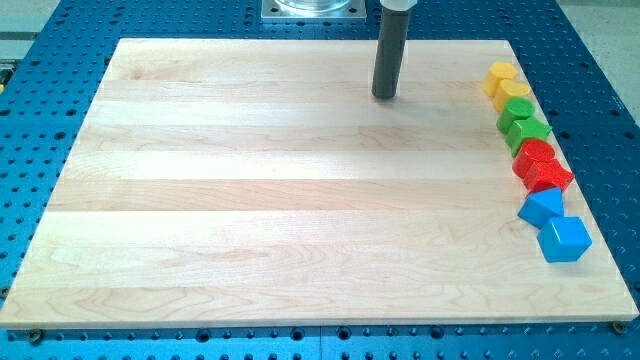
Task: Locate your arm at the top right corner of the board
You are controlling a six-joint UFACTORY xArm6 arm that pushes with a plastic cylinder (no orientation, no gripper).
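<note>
The pale, straight-grained wooden board (300, 190), which I take as the landmark, lies flat on a blue perforated metal worktop (60, 60) that shows as a border past all four of its edges. Most of the board is bare wood: the whole of its left side, centre and bottom edge lie open. The only crowding is along its right edge, where eight small glossy blocks stand in a close column. From the board's top right corner downward they are a yellow block (500, 76) touching a second yellow block (514, 94), a green block (517, 111) against a green star-like block (528, 131), a red block (535, 154) against a red star-like block (546, 176), then a blue block (542, 207) and, lowest, a blue cube (564, 239) tilted on the diagonal near the board's right edge. The dark grey round rod (389, 50) stands upright, its long axis vertical, entering from the view's top, and my tip (385, 96) rests near the board's top edge, right of its middle and well apart from the yellow blocks, with open wood between it and the top right corner. The arm carries no hand, so there is nothing to open or close. A metal base plate (312, 10) sits just beyond the board's top edge.
</note>
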